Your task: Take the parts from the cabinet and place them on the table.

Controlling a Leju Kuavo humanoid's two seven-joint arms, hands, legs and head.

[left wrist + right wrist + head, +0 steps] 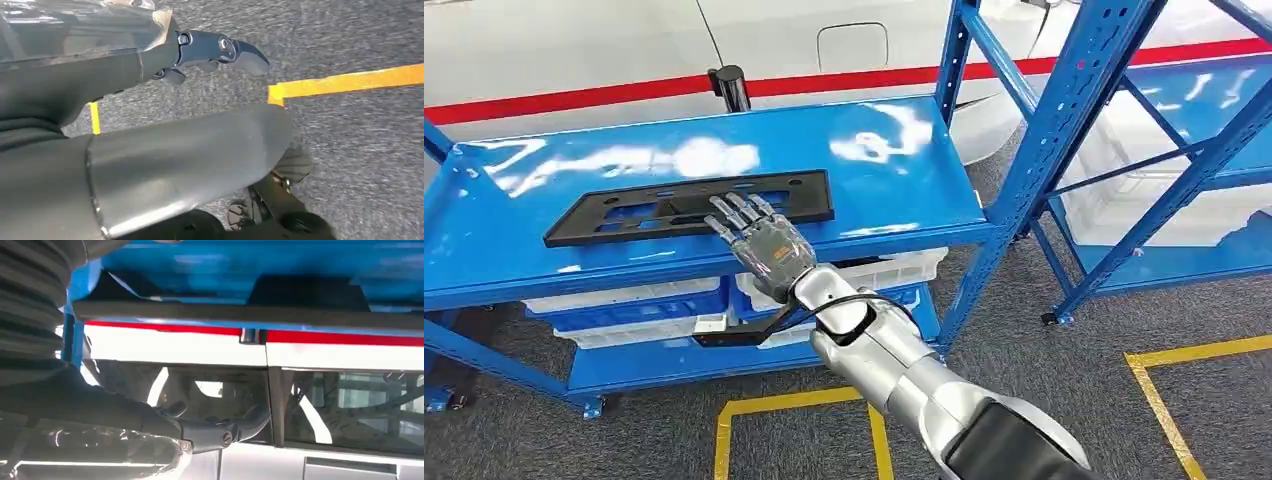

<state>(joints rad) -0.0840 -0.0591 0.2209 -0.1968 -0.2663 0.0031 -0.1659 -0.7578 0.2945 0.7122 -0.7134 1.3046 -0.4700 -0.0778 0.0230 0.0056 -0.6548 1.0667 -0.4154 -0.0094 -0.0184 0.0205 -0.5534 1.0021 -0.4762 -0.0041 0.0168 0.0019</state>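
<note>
Shelf top, glossy blue, bears flat black part; grey carpet below.

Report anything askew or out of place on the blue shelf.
Nothing stands out. The black part lies flat on the blue shelf, slightly angled to its front edge, with the right hand over its near edge. White bins sit on the level below.

The blue shelf top looks like glossy painted metal throwing bright reflections. On it lies a matt black plastic-looking panel. The right hand is dark grey under clear plastic film, and the arm is smooth, shiny silver. The grey floor looks rough like carpet.
</note>
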